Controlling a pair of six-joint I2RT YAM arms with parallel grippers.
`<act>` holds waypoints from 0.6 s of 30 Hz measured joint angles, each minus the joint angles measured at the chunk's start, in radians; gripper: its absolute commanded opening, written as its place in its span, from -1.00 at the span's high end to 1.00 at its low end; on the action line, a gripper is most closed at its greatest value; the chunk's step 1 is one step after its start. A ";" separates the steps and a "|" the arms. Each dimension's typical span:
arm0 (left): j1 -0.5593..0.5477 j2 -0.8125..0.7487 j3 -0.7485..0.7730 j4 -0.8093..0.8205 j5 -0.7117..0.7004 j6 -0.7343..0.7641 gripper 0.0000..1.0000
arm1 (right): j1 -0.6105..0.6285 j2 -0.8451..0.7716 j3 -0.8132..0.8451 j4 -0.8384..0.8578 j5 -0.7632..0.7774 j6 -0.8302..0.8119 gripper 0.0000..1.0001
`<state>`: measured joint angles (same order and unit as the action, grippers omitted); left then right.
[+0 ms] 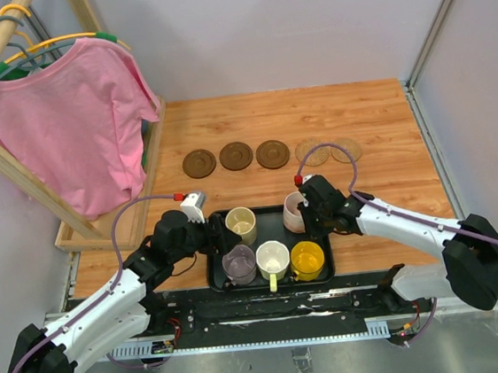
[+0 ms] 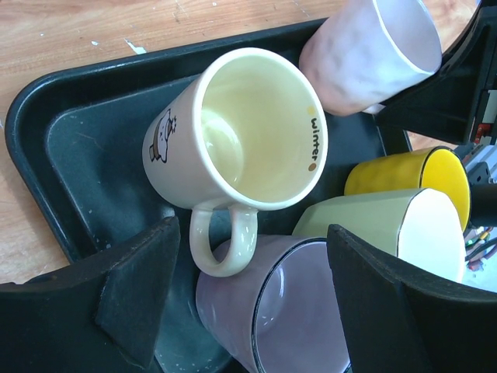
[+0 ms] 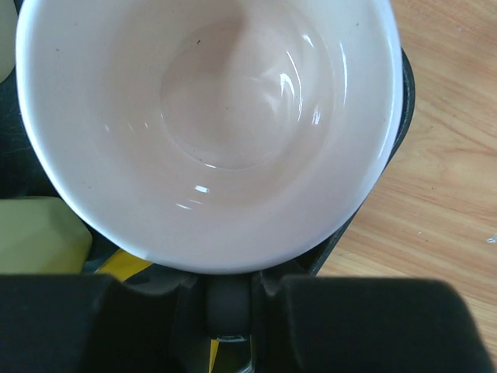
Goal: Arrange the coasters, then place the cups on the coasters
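On the black tray [image 1: 331, 262] stand several cups: cream [image 1: 240, 223], pale pink [image 1: 294, 210], grey-lilac [image 1: 238, 262], white with a yellowish handle [image 1: 272, 257] and amber [image 1: 307, 258]. My right gripper [image 1: 311, 217] is shut on the pale pink cup [image 3: 210, 116], fingers pinched on its handle below the rim [image 3: 229, 299]. In the left wrist view this cup [image 2: 365, 54] leans. My left gripper [image 1: 224, 235] stands open over the tray's left side, straddling the cream cup's handle [image 2: 225, 241] and the grey-lilac cup [image 2: 256, 311]. The coasters, three dark brown [image 1: 236, 156] and two tan [image 1: 312, 152], lie in a row behind.
A wooden rack with a pink shirt [image 1: 73, 125] stands at the left, its base [image 1: 102, 233] beside the tray. A metal frame post [image 1: 426, 132] edges the wooden table on the right. Bare wood lies between tray and coasters.
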<state>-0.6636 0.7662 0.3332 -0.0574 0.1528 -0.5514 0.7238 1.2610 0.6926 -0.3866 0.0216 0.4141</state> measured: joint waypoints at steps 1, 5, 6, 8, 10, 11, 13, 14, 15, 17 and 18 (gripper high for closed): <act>0.000 0.001 0.000 0.000 -0.002 0.000 -0.61 | 0.002 0.000 0.000 0.000 0.003 0.000 0.98; 0.000 0.003 0.000 0.001 -0.002 0.000 -0.61 | 0.005 0.001 0.000 0.001 0.008 -0.004 0.98; 0.000 0.003 0.000 0.001 -0.002 0.000 -0.61 | 0.006 0.001 0.000 0.001 0.008 -0.006 0.98; 0.000 0.005 0.000 0.001 -0.003 0.000 -0.61 | 0.009 0.001 0.000 0.002 0.011 -0.013 0.98; 0.000 0.005 0.000 0.001 -0.003 0.000 -0.61 | 0.013 0.001 0.000 0.002 0.014 -0.022 0.98; 0.000 0.005 0.000 0.001 -0.004 0.000 -0.61 | 0.016 0.000 0.000 0.003 0.016 -0.026 0.98; 0.000 0.005 0.000 0.001 -0.009 0.000 -0.61 | 0.018 -0.004 0.000 0.003 0.024 -0.034 0.98; 0.000 0.005 0.000 0.001 -0.011 0.000 -0.61 | 0.018 -0.008 0.000 0.002 0.028 -0.039 0.98; 0.000 0.005 0.000 0.001 -0.014 0.001 -0.61 | 0.019 -0.015 0.000 0.002 0.032 -0.046 0.98; 0.000 0.005 0.000 0.001 -0.020 0.001 -0.61 | 0.019 -0.038 0.000 0.004 0.038 -0.056 0.98; 0.000 0.005 0.000 0.001 -0.021 0.002 -0.61 | 0.019 -0.049 0.000 0.005 0.042 -0.060 0.98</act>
<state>-0.6636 0.7708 0.3332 -0.0566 0.1314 -0.5499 0.7425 1.2118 0.6926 -0.3813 0.0639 0.3538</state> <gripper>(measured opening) 0.804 0.183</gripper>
